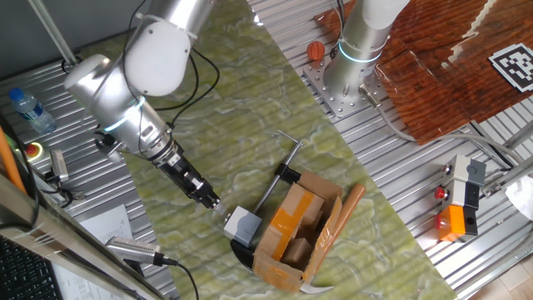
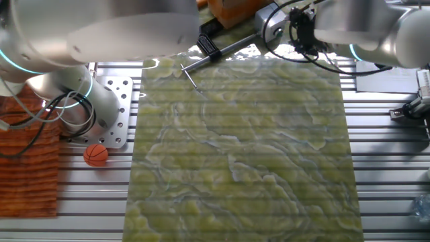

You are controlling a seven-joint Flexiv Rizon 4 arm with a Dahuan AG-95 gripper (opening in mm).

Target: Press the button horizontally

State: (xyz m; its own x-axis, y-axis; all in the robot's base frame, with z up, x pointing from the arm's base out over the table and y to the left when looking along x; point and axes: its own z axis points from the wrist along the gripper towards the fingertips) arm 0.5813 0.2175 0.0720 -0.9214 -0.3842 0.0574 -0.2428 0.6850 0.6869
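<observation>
One relation decides the coming move: the button (image 1: 242,222) lies directly ahead of the fingers (image 1: 215,202), along the line in which the tool already points.

From one fixed view, the arm slants down across the green marbled mat (image 1: 250,108) from upper left toward lower right, ending in a slim dark tool. Its tip sits just beside the small grey cube's near face, at the cube's upper left; whether it is touching cannot be told at this size. The cube rests on a black base well inside the mat's edges, with the open cardboard box (image 1: 301,229) pressed up against its far side. A black clamp (image 1: 283,172) runs along the box's upper left side. So the push would run sideways along the table, from the tip toward the box, and I judge the box serves as the backstop. No gap between the fingertips, nor any contact between them, is visible here, so I cannot tell how they stand; they hold nothing that I can make out.

From the other fixed view, the mat fills the middle and the arm's wrist is only partly seen at the top edge. The grey cube and the fingers are in sight there, next to each other, but this view adds nothing on contact or on how the fingers stand.
</observation>
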